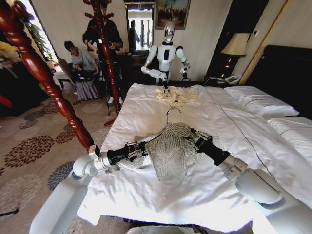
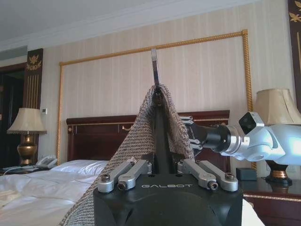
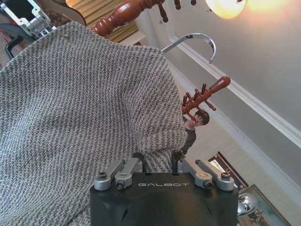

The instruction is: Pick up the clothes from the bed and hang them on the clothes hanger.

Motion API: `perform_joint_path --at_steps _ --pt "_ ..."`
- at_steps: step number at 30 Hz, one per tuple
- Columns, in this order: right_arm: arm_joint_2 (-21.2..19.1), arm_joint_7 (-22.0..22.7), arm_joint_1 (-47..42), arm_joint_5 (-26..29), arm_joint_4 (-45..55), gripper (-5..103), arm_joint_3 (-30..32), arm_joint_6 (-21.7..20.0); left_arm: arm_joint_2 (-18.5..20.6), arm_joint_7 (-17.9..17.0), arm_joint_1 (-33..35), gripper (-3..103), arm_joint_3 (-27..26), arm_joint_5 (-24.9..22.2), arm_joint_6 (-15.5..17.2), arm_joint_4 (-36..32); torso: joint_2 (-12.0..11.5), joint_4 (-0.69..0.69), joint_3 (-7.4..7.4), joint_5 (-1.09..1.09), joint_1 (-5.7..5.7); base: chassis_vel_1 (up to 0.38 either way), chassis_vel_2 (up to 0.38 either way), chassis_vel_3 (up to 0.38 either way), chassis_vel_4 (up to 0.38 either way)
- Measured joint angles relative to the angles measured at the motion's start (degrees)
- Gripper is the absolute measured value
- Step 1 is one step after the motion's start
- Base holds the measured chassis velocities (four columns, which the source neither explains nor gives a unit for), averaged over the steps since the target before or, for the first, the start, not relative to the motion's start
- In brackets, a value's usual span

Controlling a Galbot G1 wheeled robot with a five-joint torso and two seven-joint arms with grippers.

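I see the jacket (image 1: 168, 148) already draped on the clothes hanger (image 1: 171, 113), lifted just above the bed (image 1: 219, 122). My left claw (image 1: 142, 150) and right claw (image 1: 191, 136) each clamp a shoulder end. Hanging it up remains.

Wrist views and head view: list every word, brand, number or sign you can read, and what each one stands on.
"GALBOT" stands on the black housing of the left gripper, which grips the jacket on the hanger.
"GALBOT" stands on the black housing of the right gripper, at the jacket's shoulder.
In the head view, no text can be read; the framed picture on the far wall is too small to tell.
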Motion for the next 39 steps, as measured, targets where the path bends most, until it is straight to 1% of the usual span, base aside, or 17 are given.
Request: perform_joint_path --at_steps 7,14,15,18,19,21,23,26,27,28,29,31,32,34,35,36,39 --pt "0.4 0.1 -0.1 -1.3 0.5 27 0.5 0.1 0.6 -1.2 1.4 15 -1.8 -0.3 -0.2 -1.2 0.0 0.0 0.0 0.0 0.0 0.0 0.0 0.0 0.0" --pt "0.3 0.8 -0.3 -2.2 0.6 25 1.0 -0.1 1.2 -1.9 3.5 41 -5.1 -1.1 -0.5 -2.5 0.0 0.0 0.0 0.0 0.0 0.0 0.0 0.0 0.0" --pt "0.3 0.8 -0.3 -2.2 0.6 25 1.0 -0.1 1.2 -1.9 3.5 41 -5.1 -1.1 -0.5 -2.5 0.0 0.0 0.0 0.0 0.0 0.0 0.0 0.0 0.0" --pt "0.5 0.8 -0.3 -3.2 0.6 25 1.1 -0.1 1.7 -1.5 5.6 57 -8.7 -2.4 -1.3 -3.7 0.0 0.0 0.0 0.0 -0.01 0.0 0.0 0.0 0.0" --pt "0.5 0.8 -0.3 -3.2 0.6 25 1.1 -0.1 1.7 -1.5 5.6 57 -8.7 -2.4 -1.3 -3.7 0.0 0.0 0.0 0.0 -0.01 0.0 0.0 0.0 0.0" --pt "0.9 0.8 -0.3 -4.6 0.4 25 1.7 0.4 1.1 -1.2 7.2 68 -14.0 -4.5 -1.7 -4.8 0.0 0.01 -0.01 0.01 0.0 0.0 0.0 0.0 0.0" --pt "1.0 0.8 -0.3 -5.0 0.3 25 2.0 0.6 0.8 -2.1 7.6 68 -15.5 -5.2 -1.6 -4.9 0.0 0.01 -0.01 0.0 -0.01 0.0 0.0 0.0 0.0" --pt "1.3 0.8 -0.7 -5.2 0.6 25 2.7 1.1 1.7 -15.0 9.1 84 -17.7 -5.0 0.0 -5.0 0.0 0.0 -0.01 -0.01 0.0 0.0 0.0 0.0 0.0" --pt "1.4 0.8 -0.9 -4.4 1.4 25 2.7 1.1 2.6 -26.4 9.7 90 -17.3 -3.4 2.3 -5.6 0.0 0.0 -0.01 0.01 0.0 0.0 0.0 0.0 0.0" --pt "1.4 0.8 -0.9 -4.4 1.4 25 2.7 1.1 2.6 -26.4 9.7 90 -17.3 -3.4 2.3 -5.6 0.0 0.0 -0.01 0.01 0.0 0.0 0.0 0.0 0.0" --pt "1.6 0.8 -1.0 -3.8 2.0 25 2.7 1.1 2.8 -34.7 10.0 94 -16.3 -2.3 3.4 -6.1 0.0 0.0 -0.01 0.0 0.0 0.0 0.0 0.0 0.0" --pt "1.8 0.9 -1.2 -3.2 2.6 25 2.8 1.1 2.3 -41.8 11.5 100 -15.1 0.8 3.6 -6.5 0.0 -0.03 -0.01 0.0 0.0 0.0 0.0 0.0 0.0" --pt "1.8 0.9 -1.2 -3.2 2.6 25 2.8 1.1 2.3 -41.8 11.5 100 -15.1 0.8 3.6 -6.5 0.0 -0.03 -0.01 0.0 0.0 0.0 0.0 0.0 0.0" --pt "1.9 0.9 -1.2 -2.6 2.9 25 3.2 1.1 1.3 -41.3 14.0 100 -14.6 5.6 2.0 -6.4 0.0 -0.01 -0.01 0.0 0.0 0.0 0.0 0.0 0.0" --pt "1.9 1.0 -1.2 -2.2 2.9 25 3.4 1.1 0.9 -40.2 15.1 100 -14.4 7.8 1.0 -6.2 0.0 0.01 0.0 0.0 0.0 0.0 0.0 0.0 0.0" --pt "1.8 1.1 -1.0 -1.2 3.2 25 3.9 1.1 -0.3 -36.3 18.1 100 -14.0 13.2 -2.0 -5.3 0.0 0.01 -0.01 -0.01 -0.01 0.0 0.0 0.0 0.0" --pt "1.8 1.3 -1.0 -0.5 3.4 25 4.3 1.1 -1.3 -33.5 19.9 100 -14.0 17.2 -4.4 -4.4 0.0 0.02 -0.01 -0.01 -0.01 0.0 0.0 0.0 0.0"
